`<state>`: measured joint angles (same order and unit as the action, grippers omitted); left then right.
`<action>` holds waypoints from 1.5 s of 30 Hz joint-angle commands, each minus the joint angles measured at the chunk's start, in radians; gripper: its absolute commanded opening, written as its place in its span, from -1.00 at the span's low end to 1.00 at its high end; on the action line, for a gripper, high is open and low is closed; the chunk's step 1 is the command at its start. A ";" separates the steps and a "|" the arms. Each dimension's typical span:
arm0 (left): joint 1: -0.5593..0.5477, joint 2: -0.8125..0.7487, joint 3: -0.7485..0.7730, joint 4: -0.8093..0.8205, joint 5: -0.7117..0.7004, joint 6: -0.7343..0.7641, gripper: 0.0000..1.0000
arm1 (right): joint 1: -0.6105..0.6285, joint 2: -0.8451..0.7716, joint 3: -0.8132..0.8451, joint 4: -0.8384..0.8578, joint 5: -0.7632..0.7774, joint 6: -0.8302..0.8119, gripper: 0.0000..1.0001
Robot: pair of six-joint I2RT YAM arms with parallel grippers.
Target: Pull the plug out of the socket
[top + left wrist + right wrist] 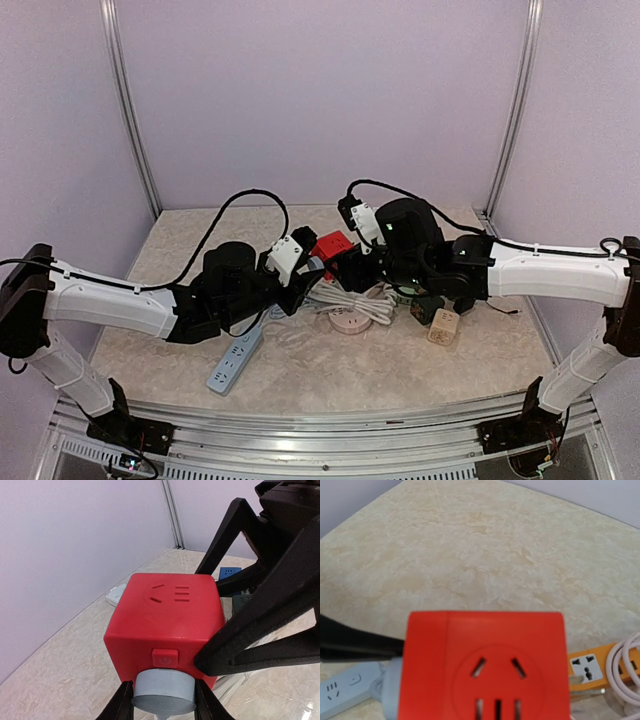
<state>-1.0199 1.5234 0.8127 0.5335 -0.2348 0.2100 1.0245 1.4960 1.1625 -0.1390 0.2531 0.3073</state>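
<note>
Nearest you, just past the L arm's base, a white power strip point(235, 360) lies flat on the table point(400, 385) at a slant. A bit further in, under the R arm, sit a beige cube point(443, 327) and a dark green cube point(425, 308). A round white unit point(348, 320) touches a coil of white cable point(352, 298).

Over that coil the two arms meet. Your L gripper point(164, 706) is clenched on the grey plug point(164, 687), w/ one finger tight against each side of its round body. The plug sits flush in the red cube socket point(167, 615), in the face turned toward the L wrist cam, right under the cube's power button point(165, 657). So it's not out yet.

Your R gripper point(352, 262) grasps the cube from the opposite side. One of its black fingers point(260, 630) presses in beside the button and the other runs past the cube's far top edge. The cube hangs btwn the two arms, off the tabletop as far as the wrist views show.

Beyond it you can see a blue cube point(230, 572). An orange strip point(600, 662) lies on the table beside the cable loops.
</note>
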 commanded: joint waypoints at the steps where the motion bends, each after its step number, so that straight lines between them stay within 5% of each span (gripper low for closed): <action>1: 0.001 -0.005 0.020 -0.026 0.088 0.018 -1.00 | -0.018 -0.029 0.054 0.062 -0.018 -0.034 -1.00; 17: 0.032 -0.050 0.006 -0.078 0.229 -0.019 -1.00 | -0.041 -0.048 0.038 0.079 -0.141 -0.161 -1.00; 45: -0.011 0.004 0.047 -0.051 0.009 -0.147 -1.00 | -0.041 0.004 0.069 -0.021 0.256 0.114 -1.00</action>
<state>-1.0142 1.5257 0.8371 0.4854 -0.2062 0.0891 1.0145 1.4979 1.1763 -0.1799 0.2890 0.3729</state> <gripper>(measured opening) 0.365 0.613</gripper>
